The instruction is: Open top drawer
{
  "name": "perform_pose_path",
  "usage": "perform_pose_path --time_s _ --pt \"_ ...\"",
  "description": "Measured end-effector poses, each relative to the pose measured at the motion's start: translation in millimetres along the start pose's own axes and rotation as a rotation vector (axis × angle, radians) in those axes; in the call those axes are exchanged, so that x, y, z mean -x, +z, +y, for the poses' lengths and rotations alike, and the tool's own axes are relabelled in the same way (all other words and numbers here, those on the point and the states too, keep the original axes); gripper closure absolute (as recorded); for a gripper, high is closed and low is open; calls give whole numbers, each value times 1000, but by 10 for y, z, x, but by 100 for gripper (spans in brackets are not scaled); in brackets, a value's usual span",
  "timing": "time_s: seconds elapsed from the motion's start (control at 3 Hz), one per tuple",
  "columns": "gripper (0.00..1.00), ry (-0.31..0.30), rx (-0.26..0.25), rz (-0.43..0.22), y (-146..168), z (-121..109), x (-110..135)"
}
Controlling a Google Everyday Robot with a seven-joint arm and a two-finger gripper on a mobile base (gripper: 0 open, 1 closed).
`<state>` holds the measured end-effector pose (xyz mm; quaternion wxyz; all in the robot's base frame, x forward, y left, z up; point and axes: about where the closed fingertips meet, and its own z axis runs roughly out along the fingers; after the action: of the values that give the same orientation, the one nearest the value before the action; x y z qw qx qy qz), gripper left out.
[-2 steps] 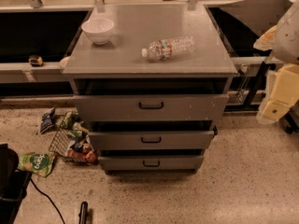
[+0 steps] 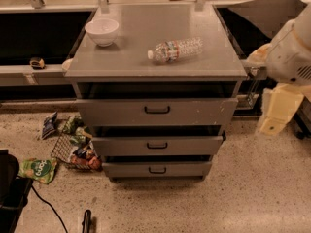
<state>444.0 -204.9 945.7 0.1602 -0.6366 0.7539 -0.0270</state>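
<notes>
The top drawer is the widest grey front of three in the grey cabinet, with a small black loop handle. It stands slightly pulled out, with a dark gap between its top edge and the cabinet top. Two narrower drawers sit below it. My gripper shows as a cream-coloured piece hanging under the white arm at the right edge. It is to the right of the cabinet, level with the top drawer and apart from the handle.
A white bowl and a lying water bottle rest on the cabinet top. Snack bags and a wire basket lie on the floor at the left. A black cable and a dark object are at the bottom left.
The arm and gripper have shifted slightly left and down at the right edge. The drawers and the things on the cabinet have not moved.
</notes>
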Motion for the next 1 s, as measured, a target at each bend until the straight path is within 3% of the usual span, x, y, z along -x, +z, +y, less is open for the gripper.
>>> perform_pose_path --time_s 0.33,0.67,1.0 --pt "0 -118 69 -69 634 100 122" --pt "0 -179 135 -145 1204 182 239" --pt "0 -179 135 -145 1208 181 239"
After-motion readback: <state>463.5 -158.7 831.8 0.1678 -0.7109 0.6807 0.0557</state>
